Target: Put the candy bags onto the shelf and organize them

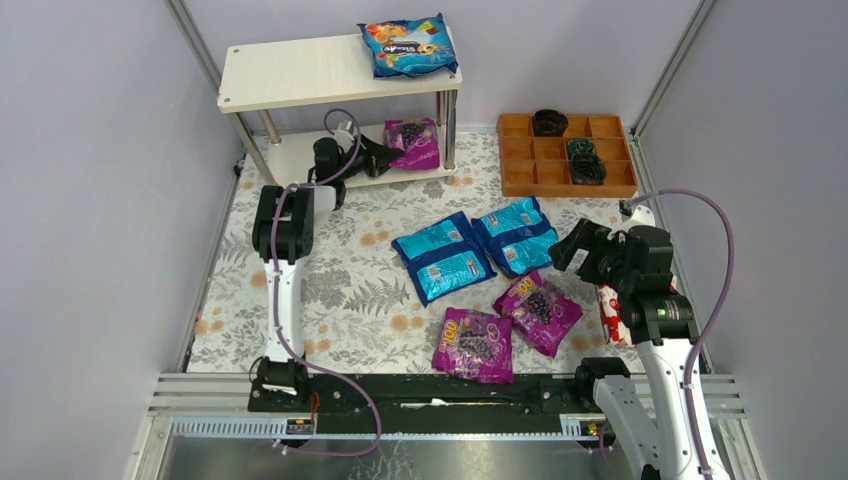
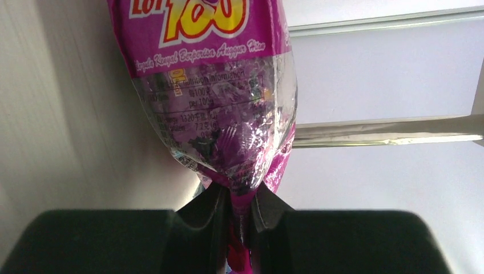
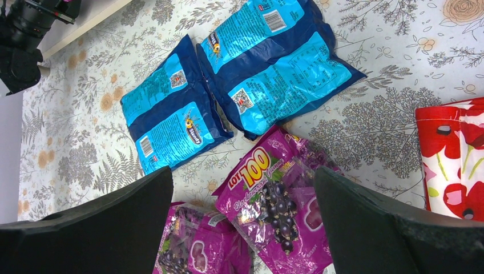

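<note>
Shelf's lower board (image 1: 290, 160): left claw (image 1: 388, 153) outstretched, pinching purple bag (image 1: 416, 142).

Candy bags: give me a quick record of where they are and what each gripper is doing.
top shelf board: one blue bag
lower shelf board: one purple bag over it, pinched by the left gripper
table: two blue bags, two purple bags
right gripper: open, above the table's purple bags, holding nothing
not yet shelved: four bags

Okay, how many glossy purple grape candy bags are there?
3. One purple bag is on the shelf's lower board, pinched by the left gripper; second bag and third bag lie side by side on the table. None seem hidden.
</note>
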